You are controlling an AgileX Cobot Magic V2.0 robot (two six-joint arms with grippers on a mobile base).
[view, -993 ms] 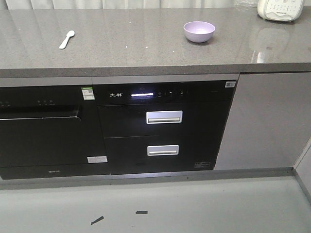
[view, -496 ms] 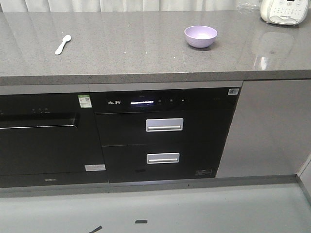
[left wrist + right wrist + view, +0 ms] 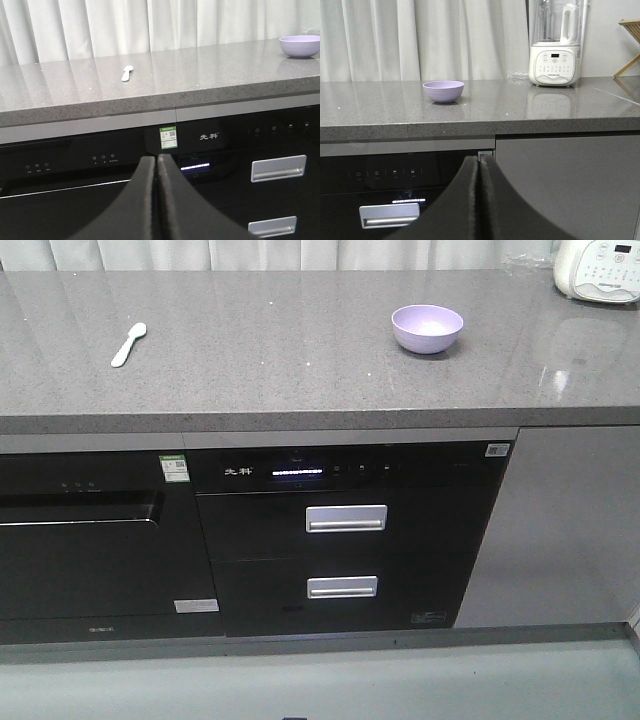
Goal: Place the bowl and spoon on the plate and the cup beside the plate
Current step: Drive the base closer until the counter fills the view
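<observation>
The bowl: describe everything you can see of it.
The bowl is round, deep and matte lavender, plastic by its look, with a plain rim and a narrower base. It stands upright and looks empty on the grey speckled countertop, toward the right side. Only the counter touches it. The spoon lies far off to its left, and a white appliance stands apart behind it to the right.

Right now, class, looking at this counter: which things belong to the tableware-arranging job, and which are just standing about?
Job things:
bowl
spoon
(no plate or cup in view)

Just there:
white blender
curtain
drawer handles
</observation>
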